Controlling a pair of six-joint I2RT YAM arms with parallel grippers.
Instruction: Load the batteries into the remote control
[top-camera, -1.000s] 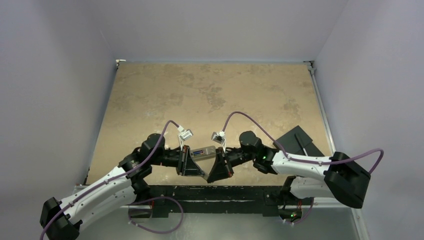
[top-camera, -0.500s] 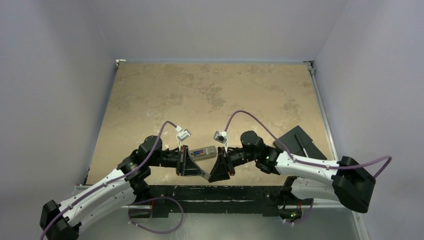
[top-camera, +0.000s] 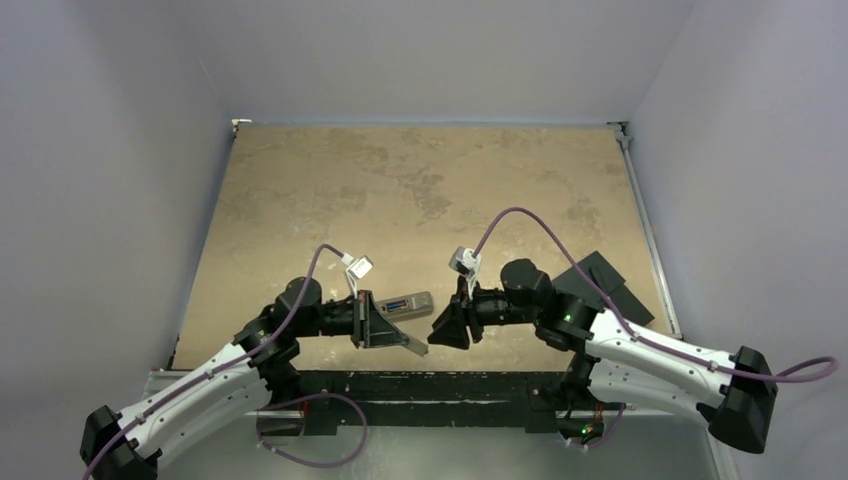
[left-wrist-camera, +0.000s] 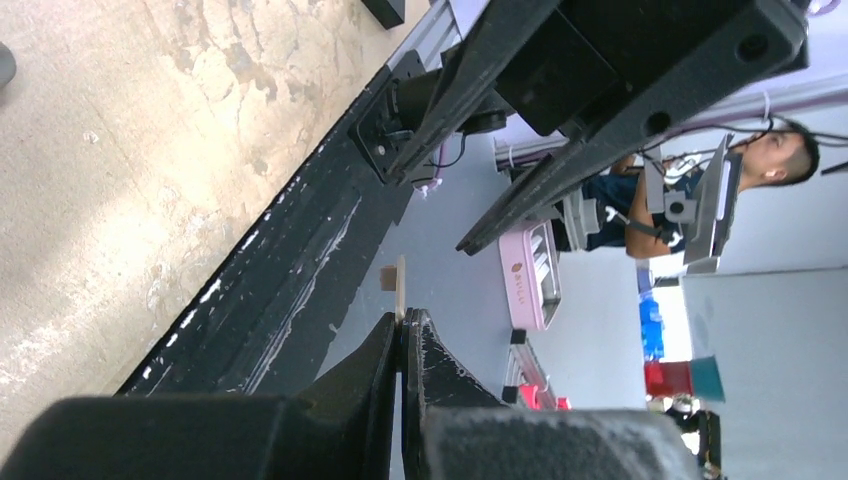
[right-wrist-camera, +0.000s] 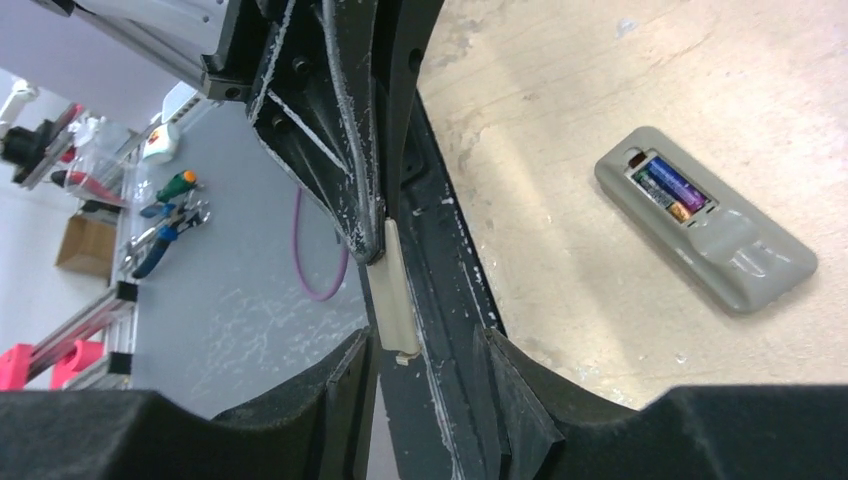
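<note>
Left jaws clamp the cover piece (right-wrist-camera: 393, 290), right jaws apart; batteries (right-wrist-camera: 670, 188) in the remote (right-wrist-camera: 745, 268), print unreadable.

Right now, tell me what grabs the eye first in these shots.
The remote control lies grey underside up on the table near its front edge. Its recess is open, with both batteries already seated. Close by, the left gripper pinches a thin pale cover piece by one end, and the right gripper faces it with fingers spread.
</note>
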